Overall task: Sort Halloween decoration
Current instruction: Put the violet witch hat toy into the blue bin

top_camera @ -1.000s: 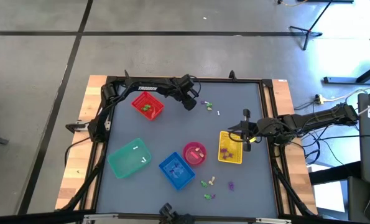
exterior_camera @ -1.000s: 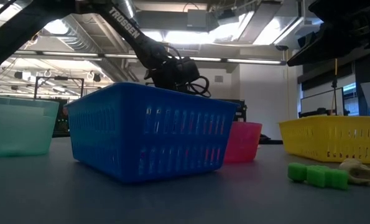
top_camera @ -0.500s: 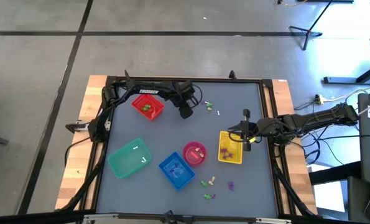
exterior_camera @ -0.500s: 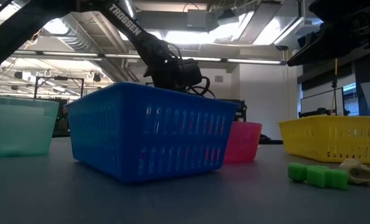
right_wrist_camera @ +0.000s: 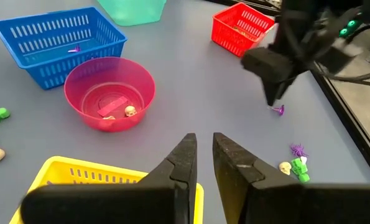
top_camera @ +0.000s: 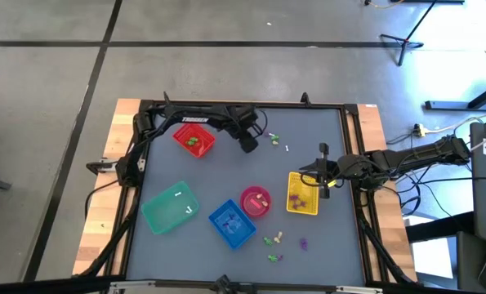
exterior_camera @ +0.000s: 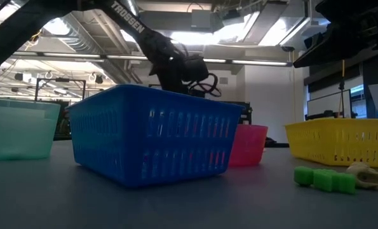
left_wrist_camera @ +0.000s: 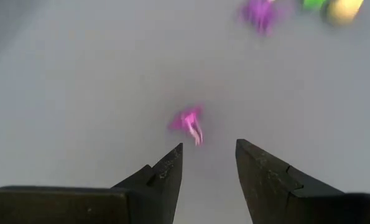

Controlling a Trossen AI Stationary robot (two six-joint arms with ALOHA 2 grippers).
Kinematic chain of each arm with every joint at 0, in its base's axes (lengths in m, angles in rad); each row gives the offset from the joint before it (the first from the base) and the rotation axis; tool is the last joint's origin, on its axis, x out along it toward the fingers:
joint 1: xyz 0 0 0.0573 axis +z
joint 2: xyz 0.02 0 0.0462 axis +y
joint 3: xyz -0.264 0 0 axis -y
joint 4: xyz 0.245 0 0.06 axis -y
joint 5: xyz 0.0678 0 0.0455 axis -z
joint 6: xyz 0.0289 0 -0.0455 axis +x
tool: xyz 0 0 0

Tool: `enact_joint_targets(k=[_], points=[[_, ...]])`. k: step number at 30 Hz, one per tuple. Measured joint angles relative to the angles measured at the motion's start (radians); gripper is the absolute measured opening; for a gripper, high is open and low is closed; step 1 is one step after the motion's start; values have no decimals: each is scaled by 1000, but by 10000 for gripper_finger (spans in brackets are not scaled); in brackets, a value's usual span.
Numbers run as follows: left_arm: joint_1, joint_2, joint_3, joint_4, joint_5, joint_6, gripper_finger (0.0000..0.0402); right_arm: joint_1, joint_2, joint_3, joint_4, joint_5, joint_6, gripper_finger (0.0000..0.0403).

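We see even overhead light in high view, soft shadows. Low view dim, backlit by ceiling lights (exterior_camera: 176, 35), glare there. Left wrist view blurry, purple trinket (left_wrist_camera: 188, 121) out of focus.

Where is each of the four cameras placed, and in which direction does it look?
High view: above, looking straight down on the table, both arms visible.
Low view: at table height, facing the blue basket; the left arm reaches in above it.
Left wrist view: looks down past the open left gripper at a purple trinket.
Right wrist view: looks across the table past the right gripper, over the yellow basket.
Shared: the right wrist and high views both show the pink bowl and red basket.
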Motion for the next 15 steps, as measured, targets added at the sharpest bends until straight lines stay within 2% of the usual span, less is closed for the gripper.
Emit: enact_joint_targets(k=[6,15], points=[[17,-3,65,57,-6,-11,135,0,0,0,0,0,0,51],[22,-2,49,97,-82,-12,135,0,0,0,0,0,0,51]])
